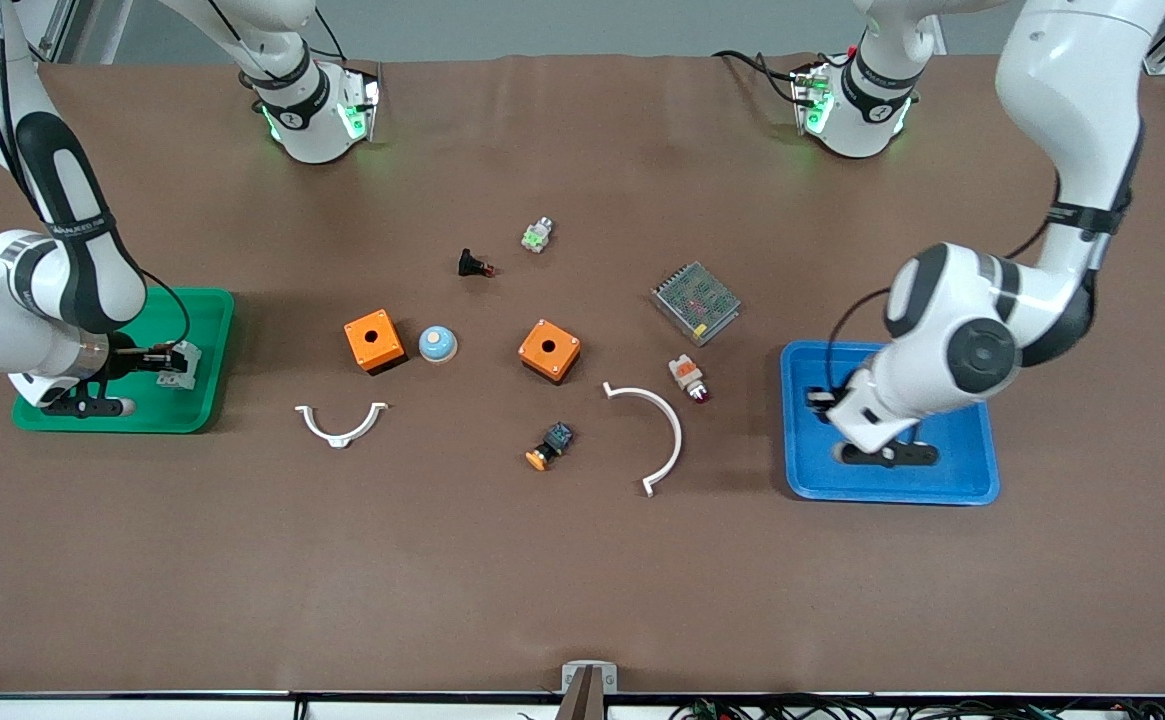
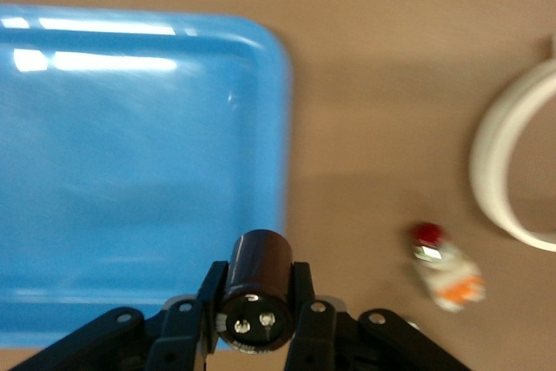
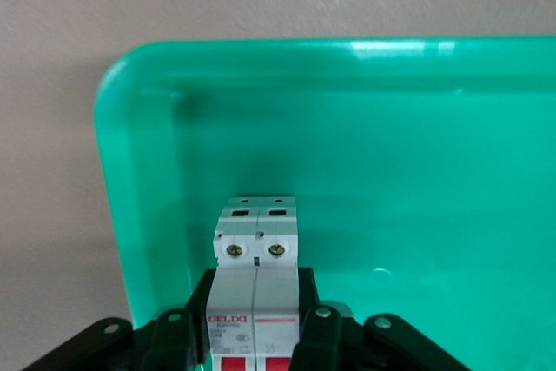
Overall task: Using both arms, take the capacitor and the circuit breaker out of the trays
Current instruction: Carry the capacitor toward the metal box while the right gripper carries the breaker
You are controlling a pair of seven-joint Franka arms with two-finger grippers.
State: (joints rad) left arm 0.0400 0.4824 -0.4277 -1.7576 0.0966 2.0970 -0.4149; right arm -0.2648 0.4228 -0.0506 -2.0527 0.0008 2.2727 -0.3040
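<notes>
My left gripper (image 1: 822, 400) is shut on the capacitor (image 2: 259, 258), a small black cylinder, and holds it over the edge of the blue tray (image 1: 952, 480) toward the table's middle. In the left wrist view the fingers (image 2: 210, 288) clamp both its sides, with the blue tray (image 2: 130, 171) under it. My right gripper (image 1: 167, 360) is shut on the breaker (image 1: 184, 362), a white-grey block, just above the green tray (image 1: 212, 330). In the right wrist view the breaker (image 3: 256, 241) sits between the fingers (image 3: 306, 301), low over the green tray's floor (image 3: 391, 171).
Between the trays lie two orange boxes (image 1: 374, 340) (image 1: 549, 350), a blue-domed button (image 1: 437, 344), a black button (image 1: 475, 265), a small green-lit part (image 1: 537, 235), a mesh-topped unit (image 1: 695, 302), an indicator light (image 1: 689, 376), an orange-capped switch (image 1: 550, 445) and two white arcs (image 1: 340, 423) (image 1: 654, 435).
</notes>
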